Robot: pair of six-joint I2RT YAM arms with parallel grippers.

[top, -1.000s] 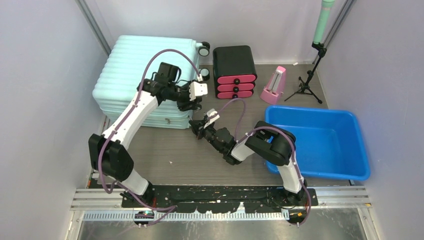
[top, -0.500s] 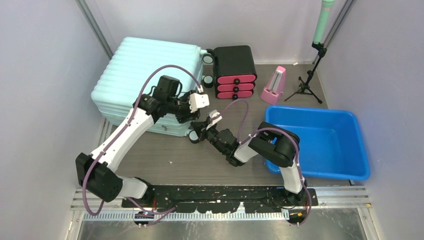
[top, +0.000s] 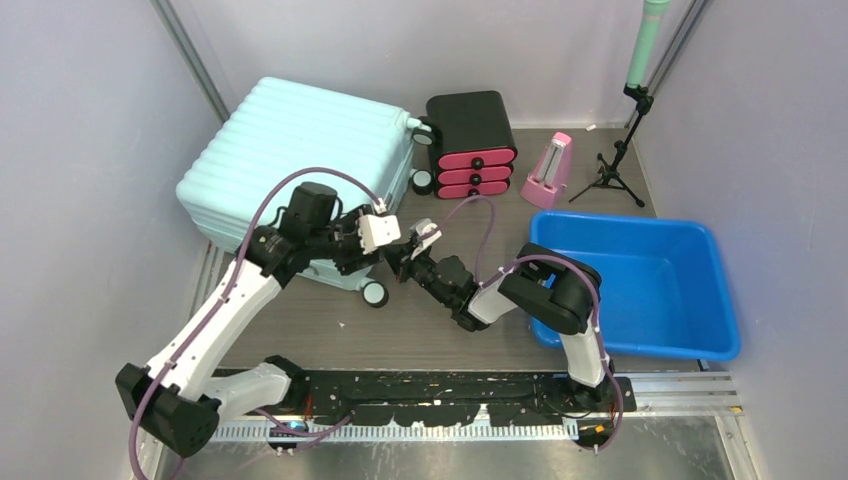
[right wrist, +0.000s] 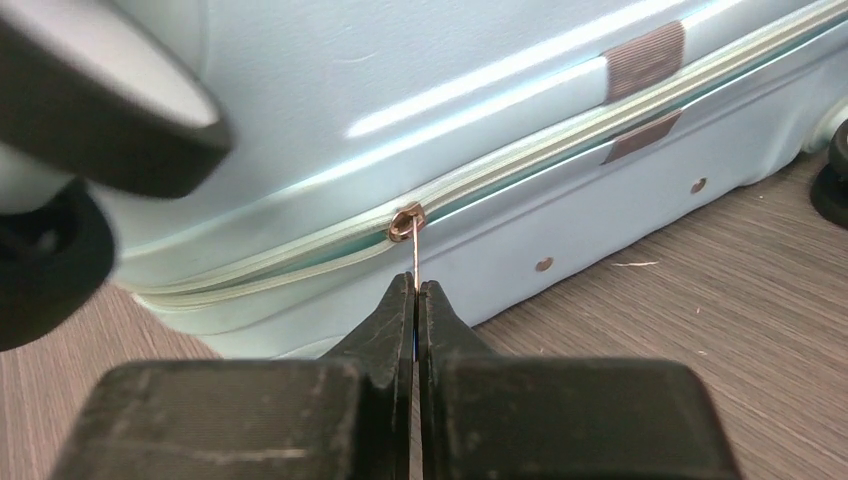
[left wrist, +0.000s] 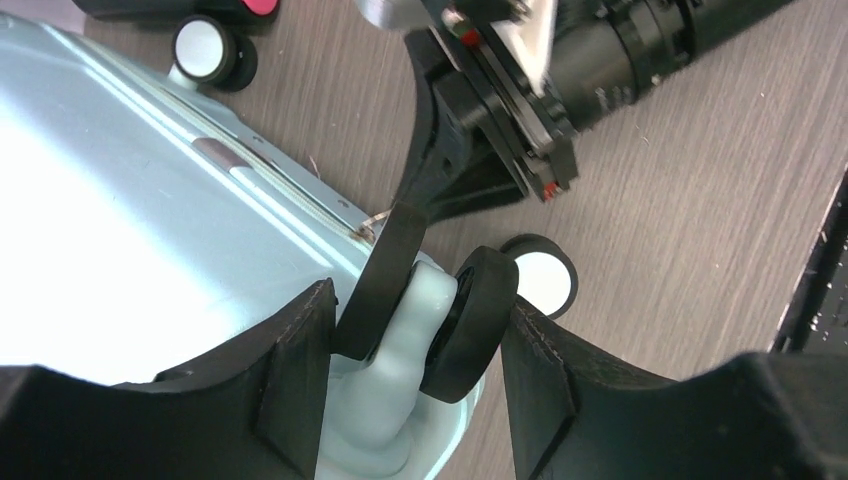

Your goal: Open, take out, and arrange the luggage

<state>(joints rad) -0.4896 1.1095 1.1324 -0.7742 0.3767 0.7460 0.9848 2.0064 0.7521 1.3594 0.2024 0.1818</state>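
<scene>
The luggage (top: 290,140), a pale mint ribbed hard-shell suitcase, lies flat at the back left, turned askew. My left gripper (top: 347,263) is at its near right corner. In the left wrist view its fingers (left wrist: 418,320) straddle a black twin caster wheel (left wrist: 475,320) on its mint stem and press on both discs. A second caster (left wrist: 540,280) rests on the floor beyond. My right gripper (top: 392,252) is shut at the suitcase's side seam. In the right wrist view its tips (right wrist: 415,290) pinch the thin metal zipper pull (right wrist: 414,255) hanging from the slider (right wrist: 404,222).
A black drawer box with pink drawers (top: 470,140) stands right of the suitcase, close to its far wheels. A pink wedge-shaped object (top: 548,172) and a small tripod (top: 615,165) are further right. A blue tub (top: 640,285) sits at the right. Walls close in on both sides.
The suitcase has slid and turned, its near right corner drawn toward the front. My left arm pulled back with the caster. The right gripper stayed on the zipper pull.
</scene>
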